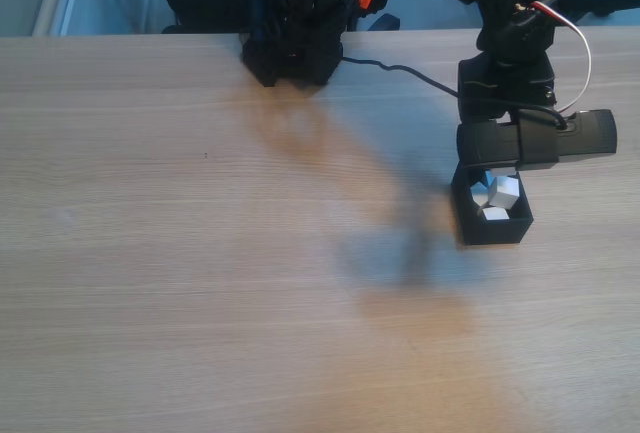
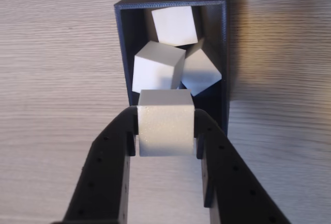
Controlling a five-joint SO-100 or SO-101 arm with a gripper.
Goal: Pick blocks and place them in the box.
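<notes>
A white block [image 2: 165,129] is clamped between the gripper [image 2: 165,131] jaws, held right over the box [image 2: 225,53], where three more blocks [image 2: 158,67] are already piled.

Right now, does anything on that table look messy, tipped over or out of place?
Nothing is spilled or broken. In the wrist view, three white cubes lie jumbled in the black box, one tilted on its corner against the wall. The gripper holds a fourth cube squarely above the box's near edge.
</notes>
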